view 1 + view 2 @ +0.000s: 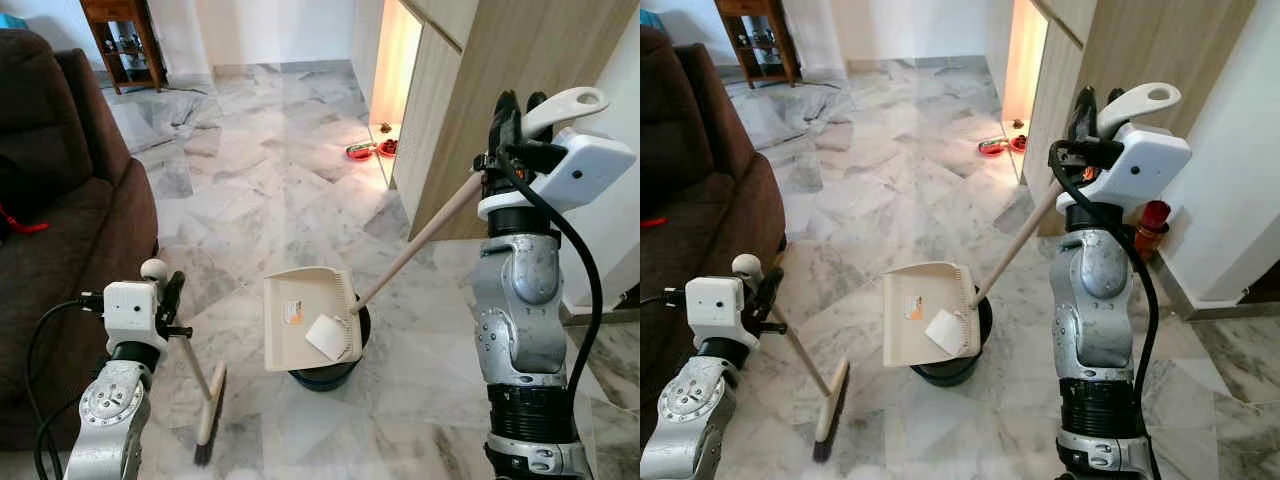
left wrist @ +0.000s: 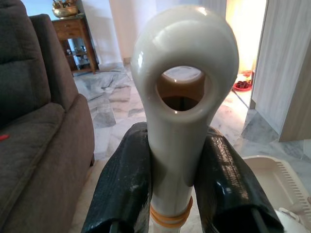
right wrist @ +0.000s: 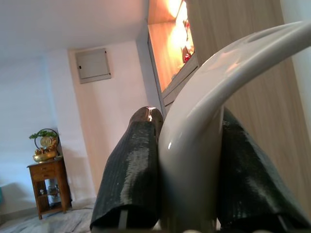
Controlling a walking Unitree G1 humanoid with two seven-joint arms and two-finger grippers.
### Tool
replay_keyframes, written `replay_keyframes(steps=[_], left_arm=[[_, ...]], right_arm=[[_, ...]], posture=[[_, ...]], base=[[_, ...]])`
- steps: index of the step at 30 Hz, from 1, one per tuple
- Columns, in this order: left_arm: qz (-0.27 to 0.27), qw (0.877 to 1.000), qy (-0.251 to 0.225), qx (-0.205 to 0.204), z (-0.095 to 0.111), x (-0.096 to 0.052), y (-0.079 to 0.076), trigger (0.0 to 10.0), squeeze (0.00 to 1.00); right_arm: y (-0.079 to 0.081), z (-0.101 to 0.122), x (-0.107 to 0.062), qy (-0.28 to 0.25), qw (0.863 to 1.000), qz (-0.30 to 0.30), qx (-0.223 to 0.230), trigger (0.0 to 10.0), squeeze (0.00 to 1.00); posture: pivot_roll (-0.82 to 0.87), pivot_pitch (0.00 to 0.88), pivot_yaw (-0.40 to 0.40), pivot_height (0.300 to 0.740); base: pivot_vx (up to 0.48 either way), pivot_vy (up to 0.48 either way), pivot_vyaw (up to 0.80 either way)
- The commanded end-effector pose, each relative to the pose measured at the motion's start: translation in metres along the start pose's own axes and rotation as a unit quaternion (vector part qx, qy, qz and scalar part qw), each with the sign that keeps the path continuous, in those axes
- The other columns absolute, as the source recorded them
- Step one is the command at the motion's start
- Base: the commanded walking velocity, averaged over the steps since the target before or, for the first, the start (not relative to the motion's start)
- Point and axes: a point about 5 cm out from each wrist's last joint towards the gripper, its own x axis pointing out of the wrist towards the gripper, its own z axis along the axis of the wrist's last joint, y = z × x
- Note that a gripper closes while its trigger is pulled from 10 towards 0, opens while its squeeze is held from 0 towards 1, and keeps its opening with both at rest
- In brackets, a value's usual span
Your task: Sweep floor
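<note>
The broom [image 1: 205, 395] is clamped at its handle top by the left gripper [image 1: 172, 297], bristles resting on the marble floor [image 1: 250, 180]. The dustpan [image 1: 305, 318], gripped by its long handle in the right gripper [image 1: 515, 115], is tipped over a dark bin [image 1: 330, 372] beside the broom.

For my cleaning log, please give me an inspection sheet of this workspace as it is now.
Surface: grey-white marble floor; no dirt can be made out.
Job's things: dustpan tilted over a dark bin, a white paper lying in it; broom bristles at the floor.
Clutter: red bowls by the cabinet.
Grippers: left gripper jaws shut on the broom handle; right gripper jaws shut on the dustpan handle.
Cables: black cable looping along the right arm.
Surroundings: brown sofa, wooden side table, wood-panel cabinet.
</note>
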Motion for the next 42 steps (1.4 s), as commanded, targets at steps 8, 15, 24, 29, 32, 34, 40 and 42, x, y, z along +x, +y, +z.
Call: replay_keyframes(steps=[8,15,24,29,32,34,40,42], left_arm=[[0.001,0.999,-0.03,0.014,0.015,0.005,0.0,9.9,0.0],[-0.001,0.999,-0.03,0.012,0.014,0.006,-0.002,9.8,0.0],[0.0,1.0,-0.029,0.01,0.014,0.006,-0.003,9.8,0.0],[0.002,0.999,-0.031,0.01,0.014,0.006,-0.003,9.8,0.0],[0.004,0.999,-0.032,0.01,0.014,0.006,-0.003,10.0,0.0],[0.003,0.999,-0.034,0.01,0.014,0.006,-0.004,10.0,0.0],[0.002,0.999,-0.034,0.008,0.014,0.006,-0.004,10.0,0.0],[0.002,0.999,-0.033,0.007,0.014,0.006,-0.004,10.0,0.0]], right_arm=[[0.005,0.026,0.009,-0.065,0.998,0.006,0.01,10.0,0.0],[0.006,0.027,0.01,-0.067,0.998,0.009,0.007,10.0,0.0],[0.007,0.024,0.009,-0.061,0.998,0.01,0.006,10.0,0.0],[0.007,0.024,0.009,-0.06,0.998,0.011,0.007,10.0,0.0],[0.008,0.024,0.01,-0.062,0.998,0.013,0.008,10.0,0.0],[0.009,0.025,0.01,-0.063,0.998,0.016,0.009,10.0,0.0],[0.02,0.028,0.007,-0.076,0.995,0.063,0.005,10.0,0.0],[0.025,0.03,0.006,-0.081,0.993,0.086,0.005,10.0,0.0]], posture=[[-0.01,0.029,0.012,0.74],[-0.02,0.026,0.011,0.74],[-0.01,0.04,0.004,0.74],[-0.01,0.041,0.003,0.74],[-0.01,0.043,0.003,0.74],[-0.01,0.043,0.003,0.74],[-0.01,0.05,0.001,0.74],[-0.01,0.05,0.001,0.74]], base=[[0.325,0.0,0.0],[0.344,0.0,0.0],[0.347,0.0,0.0],[0.347,0.0,0.0],[0.23,0.0,0.0],[0.0,0.0,0.0],[0.0,0.0,0.0],[0.0,0.0,0.0]])
